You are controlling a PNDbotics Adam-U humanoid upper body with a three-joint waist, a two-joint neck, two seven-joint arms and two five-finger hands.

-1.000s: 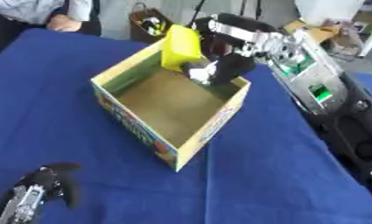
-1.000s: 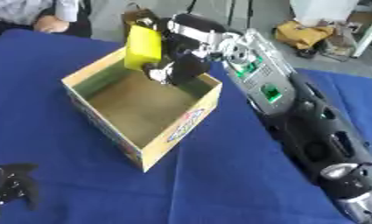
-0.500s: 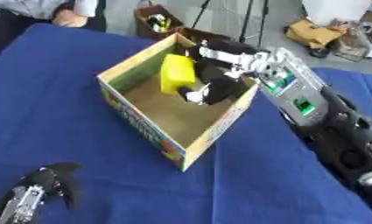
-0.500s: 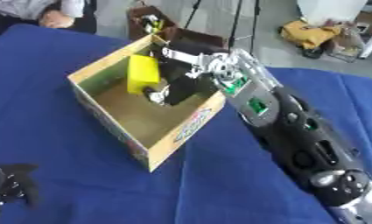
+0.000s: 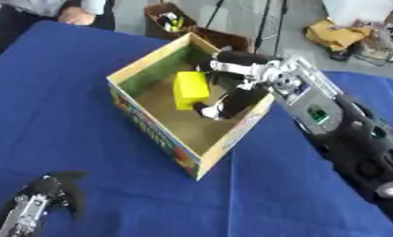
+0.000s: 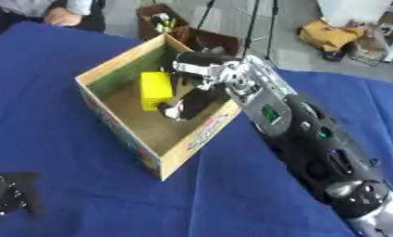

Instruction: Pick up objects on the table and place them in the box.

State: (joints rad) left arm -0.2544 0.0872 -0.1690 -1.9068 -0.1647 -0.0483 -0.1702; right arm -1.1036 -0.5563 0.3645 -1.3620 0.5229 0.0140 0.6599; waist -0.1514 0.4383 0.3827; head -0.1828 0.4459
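The yellow block point(image 5: 190, 89) is down inside the box point(image 5: 150, 132) with the right hand point(image 5: 228, 102) reaching in just beside it, fingers curled but not clearly holding it, and letting go is not yet done.

Your right hand point(image 5: 231, 99) hides part of the yellow block point(image 5: 190, 90) inside the box point(image 5: 150, 132); contact there cannot be judged; your left hand point(image 5: 37, 208) is cut off at the lower edge.
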